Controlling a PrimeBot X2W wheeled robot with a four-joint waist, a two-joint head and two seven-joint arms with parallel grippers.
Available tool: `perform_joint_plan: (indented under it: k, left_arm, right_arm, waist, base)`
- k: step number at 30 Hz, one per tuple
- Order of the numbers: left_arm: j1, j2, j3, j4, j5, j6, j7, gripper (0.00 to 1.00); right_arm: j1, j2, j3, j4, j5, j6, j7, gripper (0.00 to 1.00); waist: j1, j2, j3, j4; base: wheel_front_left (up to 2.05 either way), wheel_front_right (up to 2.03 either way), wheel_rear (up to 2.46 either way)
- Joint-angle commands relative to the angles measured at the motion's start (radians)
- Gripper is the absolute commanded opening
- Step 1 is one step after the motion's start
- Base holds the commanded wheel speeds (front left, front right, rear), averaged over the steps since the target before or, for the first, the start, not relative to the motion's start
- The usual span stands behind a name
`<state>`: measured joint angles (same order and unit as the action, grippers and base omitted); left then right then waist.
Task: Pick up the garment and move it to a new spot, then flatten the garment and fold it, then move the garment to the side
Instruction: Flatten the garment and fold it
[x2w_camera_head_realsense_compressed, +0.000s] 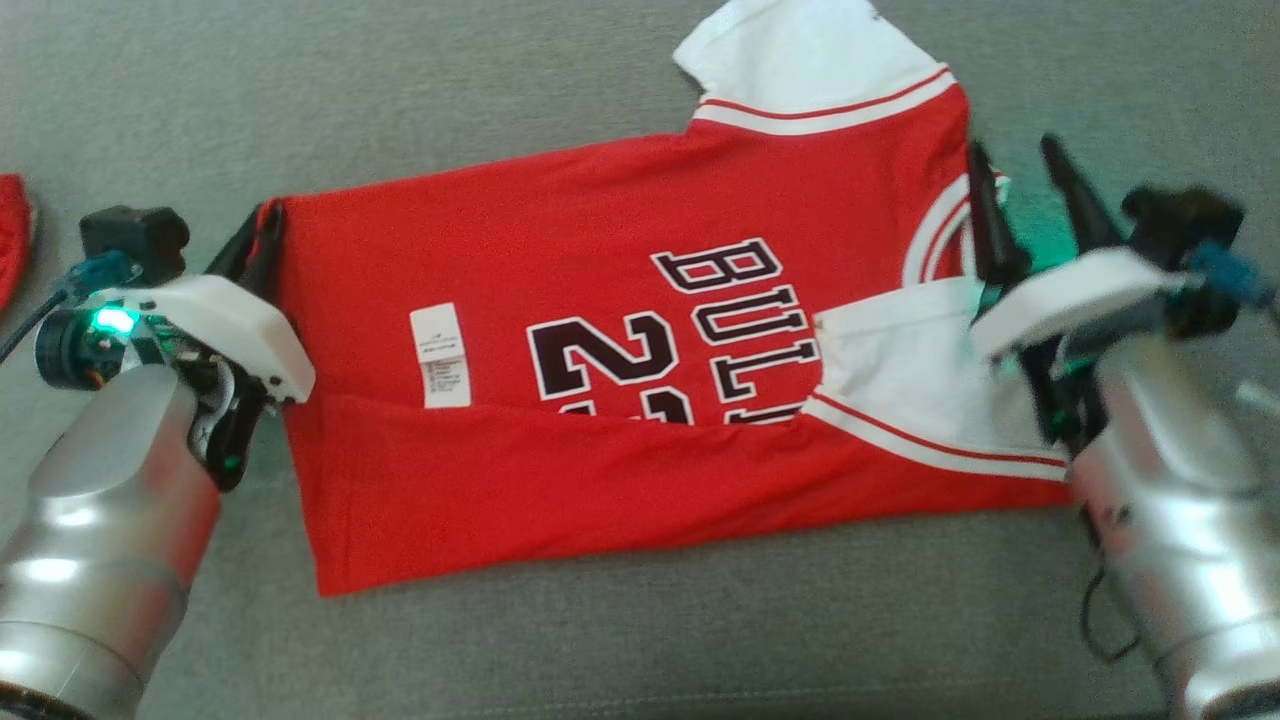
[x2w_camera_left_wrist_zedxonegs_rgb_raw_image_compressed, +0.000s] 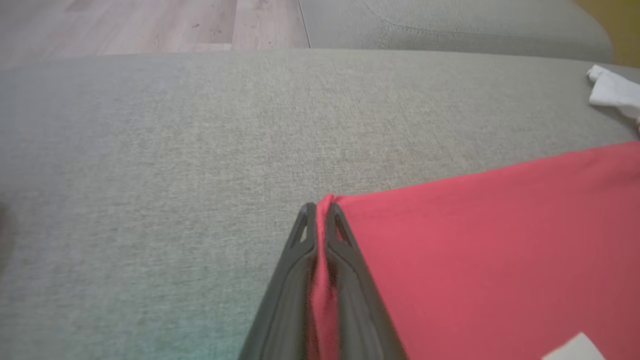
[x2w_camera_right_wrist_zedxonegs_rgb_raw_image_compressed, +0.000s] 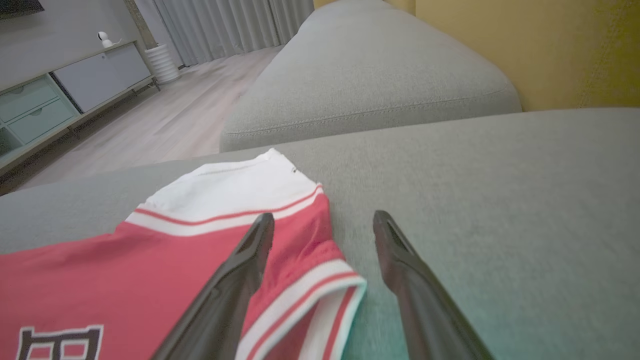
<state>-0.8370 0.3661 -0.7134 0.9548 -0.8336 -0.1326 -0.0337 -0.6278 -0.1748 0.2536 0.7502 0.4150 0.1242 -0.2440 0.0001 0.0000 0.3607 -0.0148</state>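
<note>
jersey (x2w_camera_head_realsense_compressed: 640, 200): lay flat across the middle of the frame on the grey sofa cushion (x2w_camera_head_realsense_compressed: 600, 640), with its lower side turned up over the lettering.
left pincer (x2w_camera_left_wrist_zedxonegs_rgb_raw_image_compressed: 316, 210): closed tight, pinching the red hem corner at the jersey's upper left.
right pincer (x2w_camera_right_wrist_zedxonegs_rgb_raw_image_compressed: 324, 217): spread wide at the striped edge on the right, one finger over cloth, one over cushion, gripping nothing.
progress: flattening looked done and one fold was in; more folding and the move aside remained.

A grey sofa cushion (x2w_camera_head_realsense_compressed: 600, 650) carries a red fabric item (x2w_camera_head_realsense_compressed: 12, 240) toward its left side; beyond lie pale wood flooring (x2w_camera_right_wrist_zedxonegs_rgb_raw_image_compressed: 165, 125), a low cabinet (x2w_camera_right_wrist_zedxonegs_rgb_raw_image_compressed: 100, 75), grey curtains (x2w_camera_right_wrist_zedxonegs_rgb_raw_image_compressed: 235, 20) and a yellow wall (x2w_camera_right_wrist_zedxonegs_rgb_raw_image_compressed: 550, 50).
</note>
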Motion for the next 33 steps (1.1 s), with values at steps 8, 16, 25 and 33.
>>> perform_joint_plan:
  k: [8, 16, 25, 33]
  left_arm:
    - [-0.096, -0.016, 0.012, -0.015, 0.003, 0.002, -0.185, 0.0]
    - [-0.143, -0.115, -0.037, -0.043, 0.016, 0.002, -0.222, 0.0]
    - [-0.167, -0.181, -0.083, -0.071, 0.009, 0.002, -0.228, 0.0]
    - [-0.166, -0.182, -0.082, -0.09, 0.009, 0.002, -0.228, 0.0]
  right_arm:
    - [-0.238, -0.071, 0.068, 0.098, -0.01, 0.007, 0.147, 1.0]
    - [-0.466, -0.143, 0.113, 0.274, -0.033, 0.007, 0.359, 1.0]
    - [-0.592, -0.169, 0.131, 0.405, -0.065, 0.007, 0.448, 1.0]
    - [-0.618, -0.153, 0.152, 0.467, -0.068, 0.007, 0.488, 0.1]
  waist:
    - [-0.0001, 0.0, 0.036, 0.106]
    - [-0.0001, 0.0, 0.104, 0.234]
    - [-0.0001, 0.0, 0.157, 0.303]
    - [-0.0001, 0.0, 0.174, 0.304]
  base:
    - [0.0, 0.0, 0.0]
    - [0.0, 0.0, 0.0]
    - [0.0, 0.0, 0.0]
    - [0.0, 0.0, 0.0]
